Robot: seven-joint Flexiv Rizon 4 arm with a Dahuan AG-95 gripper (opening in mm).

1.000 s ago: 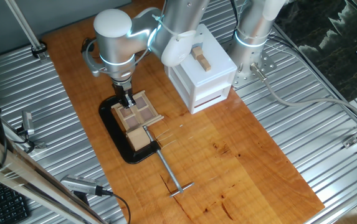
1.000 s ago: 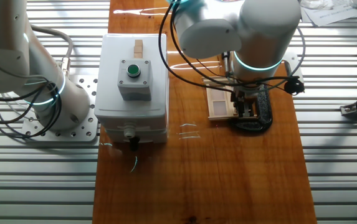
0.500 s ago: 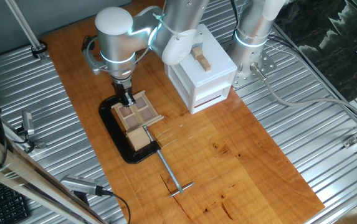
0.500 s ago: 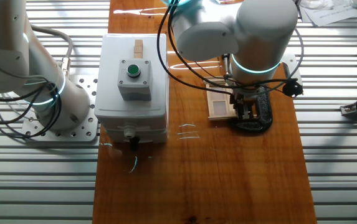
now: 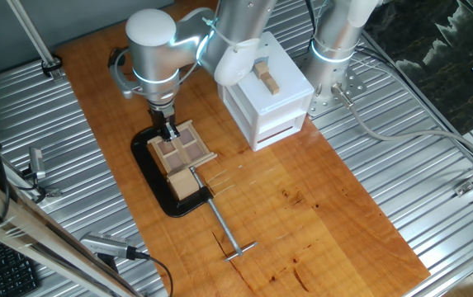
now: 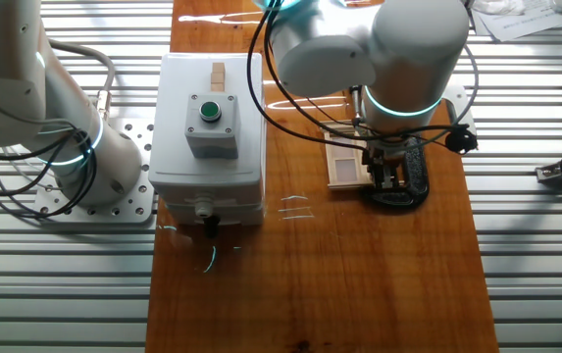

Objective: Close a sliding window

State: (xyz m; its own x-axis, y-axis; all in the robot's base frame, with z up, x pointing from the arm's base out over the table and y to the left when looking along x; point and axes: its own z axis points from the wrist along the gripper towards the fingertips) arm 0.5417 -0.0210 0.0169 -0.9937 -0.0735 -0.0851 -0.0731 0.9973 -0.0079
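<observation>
The sliding window point(image 5: 182, 148) is sitting left of centre in one fixed view, a light-wood four-pane frame in wooden rails, clamped on a black C-clamp point(image 5: 158, 186) whose screw bar point(image 5: 224, 227) is running toward the lower middle of the frame. The rails' long axis is lying on a diagonal, from upper right to lower left, ending at a plain wooden block point(image 5: 184, 183). The tool point(image 5: 168, 132) is pointing straight down at the frame's upper-left edge, so the window is lying to the lower right of it, across the rail line. The fingers look close together, but whether they are pinching the frame edge or only pressing against it is hard to say. The white box point(image 5: 265, 95) is standing apart on the counter point(image 5: 319, 223), upper right.
</observation>
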